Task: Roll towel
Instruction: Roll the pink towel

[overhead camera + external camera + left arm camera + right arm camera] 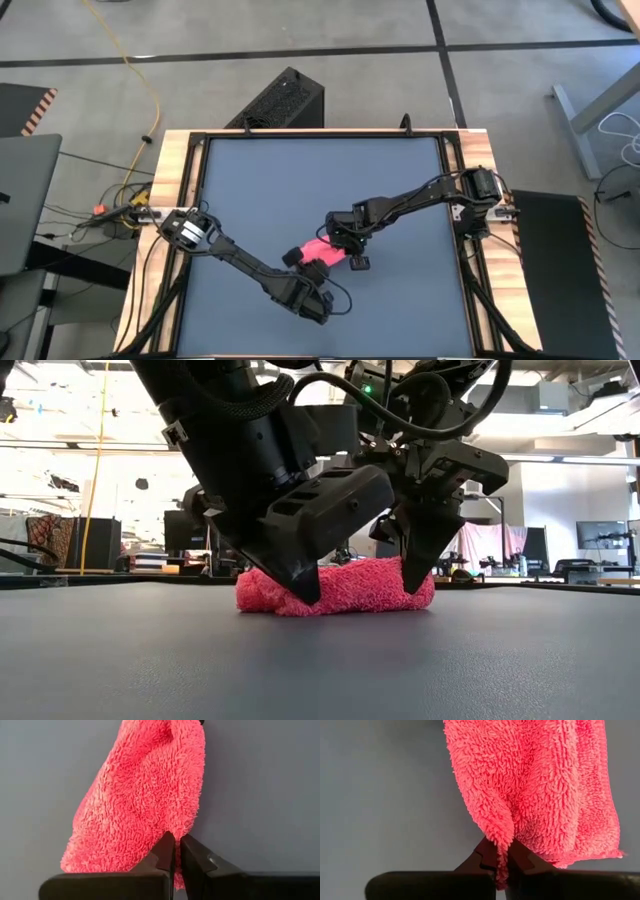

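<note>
Both grippers, left gripper (176,851) and right gripper (501,854), pinch opposite ends of the towel (345,586); they should turn together, evenly, keeping the roll tight on the mat (300,180).

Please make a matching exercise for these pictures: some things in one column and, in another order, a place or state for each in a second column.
1. towel
2. left end effector
3. right end effector
4. table mat

A. dark grey, flat under everything
B. pink, bunched on the mat
C. shut on the towel, at the end nearer the table's front
D. shut on the towel, at the end farther back

Pairs: 1-B, 2-C, 3-D, 4-A
</note>
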Tool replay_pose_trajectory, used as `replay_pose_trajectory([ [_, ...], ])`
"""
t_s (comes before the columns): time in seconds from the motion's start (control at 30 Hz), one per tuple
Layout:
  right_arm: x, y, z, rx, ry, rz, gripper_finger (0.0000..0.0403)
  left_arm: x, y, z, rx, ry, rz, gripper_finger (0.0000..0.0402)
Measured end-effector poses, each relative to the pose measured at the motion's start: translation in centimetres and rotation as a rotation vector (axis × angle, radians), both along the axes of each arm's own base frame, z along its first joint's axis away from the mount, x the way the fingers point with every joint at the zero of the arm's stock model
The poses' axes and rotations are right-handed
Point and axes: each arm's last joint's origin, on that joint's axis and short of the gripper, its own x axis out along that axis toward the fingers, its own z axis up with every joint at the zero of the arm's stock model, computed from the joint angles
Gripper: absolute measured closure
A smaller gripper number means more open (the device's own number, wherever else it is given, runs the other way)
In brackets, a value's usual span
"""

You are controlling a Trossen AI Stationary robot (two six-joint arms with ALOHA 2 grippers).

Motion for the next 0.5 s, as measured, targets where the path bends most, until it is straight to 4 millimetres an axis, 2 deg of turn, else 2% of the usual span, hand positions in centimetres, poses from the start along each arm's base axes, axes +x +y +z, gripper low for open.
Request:
replay_pose_trajectory([
  [0.3,-0.3,0.0,-0.1,0.003,0.033,0.002,0.0374,0.4,-0.3,0.3,-0.139,-0.094,0.090,0.0401],
  [0.5,-0.8,-0.3,-0.2,0.096,0.106,-0.023,0.0375,1.1,-0.8,0.6,-0.227,-0.179,0.102,0.0401],
])
